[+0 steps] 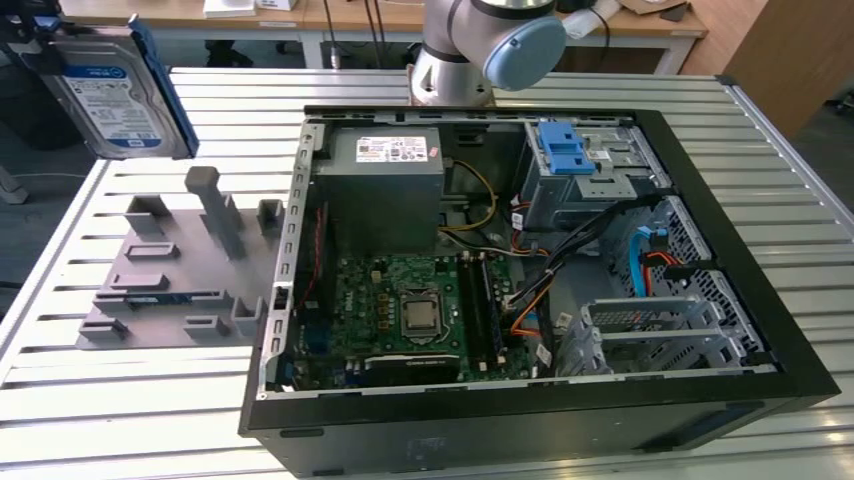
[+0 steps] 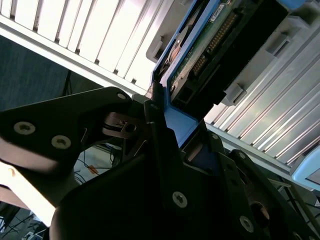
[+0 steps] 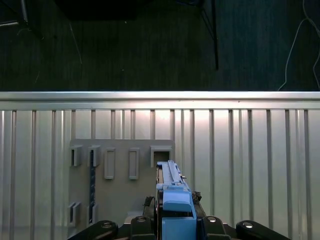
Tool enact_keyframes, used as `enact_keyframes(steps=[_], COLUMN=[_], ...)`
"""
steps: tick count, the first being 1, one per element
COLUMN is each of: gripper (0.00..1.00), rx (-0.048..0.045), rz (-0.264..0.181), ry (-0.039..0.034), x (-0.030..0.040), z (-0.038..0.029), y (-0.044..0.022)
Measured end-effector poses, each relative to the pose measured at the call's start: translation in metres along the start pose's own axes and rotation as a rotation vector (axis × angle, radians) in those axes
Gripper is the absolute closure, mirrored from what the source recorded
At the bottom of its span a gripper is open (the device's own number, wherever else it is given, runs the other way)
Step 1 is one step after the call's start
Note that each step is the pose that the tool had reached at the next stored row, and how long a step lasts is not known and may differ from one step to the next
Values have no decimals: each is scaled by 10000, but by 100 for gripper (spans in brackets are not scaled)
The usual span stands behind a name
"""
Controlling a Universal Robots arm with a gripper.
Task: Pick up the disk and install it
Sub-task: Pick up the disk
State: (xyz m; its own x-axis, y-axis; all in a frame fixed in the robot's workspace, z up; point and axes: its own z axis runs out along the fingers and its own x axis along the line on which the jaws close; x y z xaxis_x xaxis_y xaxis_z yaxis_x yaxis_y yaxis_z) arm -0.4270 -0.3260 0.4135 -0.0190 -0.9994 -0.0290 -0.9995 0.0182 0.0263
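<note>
Disk, that flat silver-metal hard drive in a blue plastic bracket (image 1: 120, 95), sits clamped edge-on in the black gripper (image 2: 172, 122). It's high over the grey slotted holder (image 1: 160, 285) at the exterior view's left, probably to clear its posts.

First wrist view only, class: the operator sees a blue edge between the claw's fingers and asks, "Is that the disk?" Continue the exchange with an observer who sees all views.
Observer: Yes. The exterior view shows the disk, its white-and-blue label facing that camera.
Operator: Is the claw shut on it?
Observer: The second wrist view shows the claw clamping its blue carrier.
Operator: Where is the case?
Observer: The open case lies to the exterior view's right of the grey rack.
</note>
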Motion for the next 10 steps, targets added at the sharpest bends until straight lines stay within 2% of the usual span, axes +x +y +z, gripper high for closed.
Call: enact_keyframes(steps=[10], gripper=[64], rx=[1], rz=[0], ry=[0], x=[-4], z=[-157], y=[4])
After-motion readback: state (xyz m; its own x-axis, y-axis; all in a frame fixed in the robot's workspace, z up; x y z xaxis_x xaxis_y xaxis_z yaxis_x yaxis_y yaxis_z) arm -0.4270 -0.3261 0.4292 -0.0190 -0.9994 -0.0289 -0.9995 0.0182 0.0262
